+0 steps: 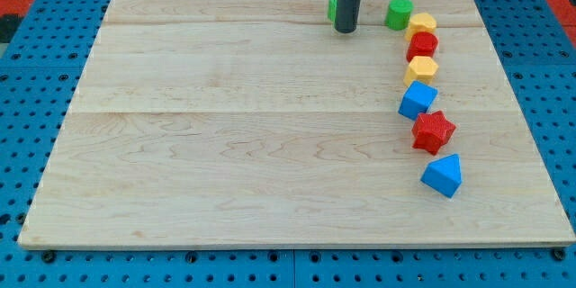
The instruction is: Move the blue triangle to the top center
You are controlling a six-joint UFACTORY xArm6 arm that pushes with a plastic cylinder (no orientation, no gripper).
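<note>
Camera view — green block (pixel 332 9) half-hidden behind my tip (pixel 346 31)

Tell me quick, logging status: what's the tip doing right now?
My tip: no gripper, holds nothing; at the view's top center, partly hiding a green block, far from the blue triangle.

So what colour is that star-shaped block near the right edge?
Red. The star-shaped block shows clearly in the camera view, between the blue cube and the blue triangle.

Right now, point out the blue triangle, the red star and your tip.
blue triangle (pixel 442 175): camera view, middle of its front face.
red star (pixel 433 131): camera view, centre of its top.
my tip (pixel 346 30): camera view, rod's very end, by the half-hidden green block (pixel 331 8).
</note>
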